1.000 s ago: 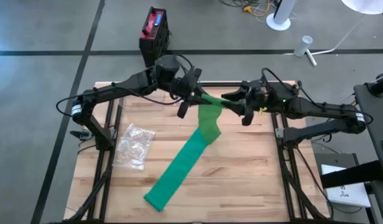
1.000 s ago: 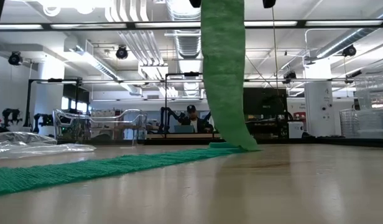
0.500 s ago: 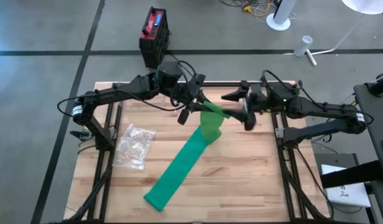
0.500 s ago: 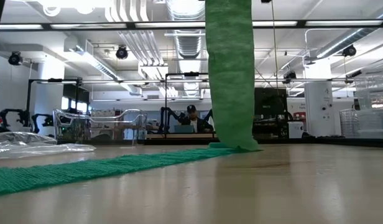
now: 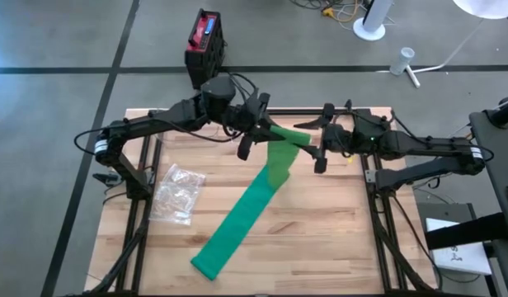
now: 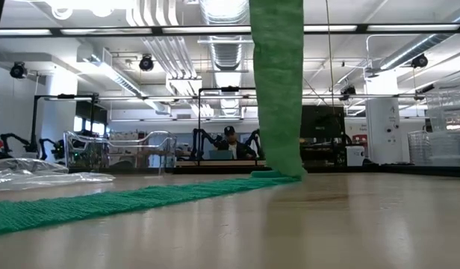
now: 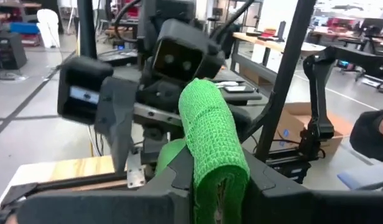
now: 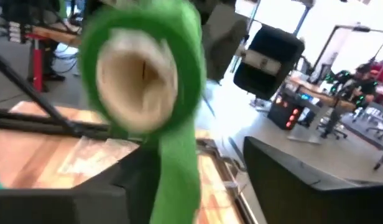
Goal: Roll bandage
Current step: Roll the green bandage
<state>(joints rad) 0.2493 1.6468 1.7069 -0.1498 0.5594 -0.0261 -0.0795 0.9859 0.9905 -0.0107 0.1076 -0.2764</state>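
The green bandage is partly wound into a roll (image 5: 289,134) held above the table's far middle. Its loose strip (image 6: 278,90) hangs down to the wood, and the rest (image 5: 237,219) lies flat toward the near left edge. My left gripper (image 5: 261,128) is shut on the roll's left end. My right gripper (image 5: 317,142) faces the roll's other end, where the pale core (image 8: 138,78) shows. Its fingers are open, one on either side of that end; whether they touch it I cannot tell. My left gripper pinches the roll's end nearest to it (image 7: 211,177) between its two fingers. They come in level from the table's left and lie along the roll. The roll sticks out past the fingertips, lifted clear, with the strip hanging below it to the table.
A crumpled clear plastic bag (image 5: 178,194) lies at the table's left. A red and black box (image 5: 206,40) stands on the floor beyond the far edge. A person (image 6: 230,138) sits far off in the room. Bare wood lies at the near right.
My right gripper has opened from the roll's end and rolled about its own axis, staying close to that end. The hanging strip has shifted slightly sideways and hangs straighter. The part on the table has stayed in place.
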